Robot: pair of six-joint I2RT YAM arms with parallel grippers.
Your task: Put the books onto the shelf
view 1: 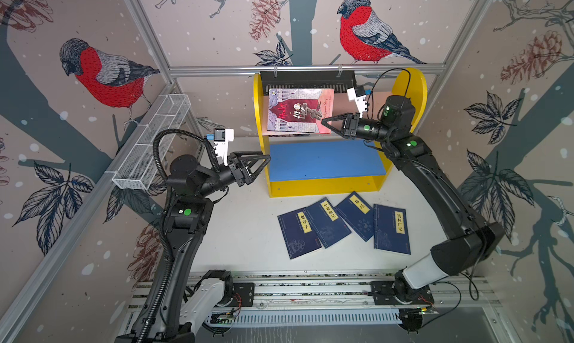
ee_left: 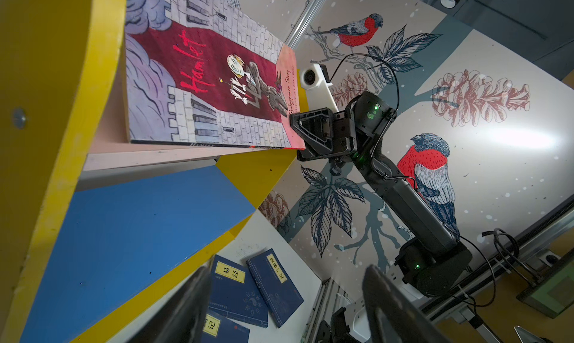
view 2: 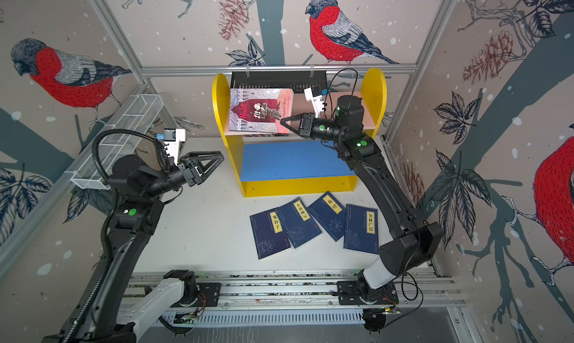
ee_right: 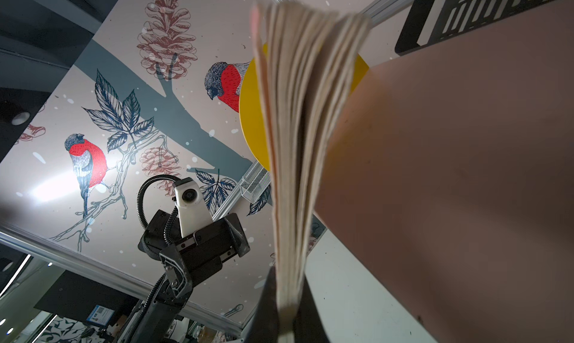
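red book: light, floppy | your right hand pinches its corner, by the spine I think | left hand open, empty

The shelf is a yellow two-tier unit with a pink upper board and a blue lower board. The red-and-grey illustrated book stands tilted on the upper board, cover outward, one lower corner clamped in the right end effector. Four navy books with yellow title labels lie flat in a partly overlapping row on the desk before the shelf.
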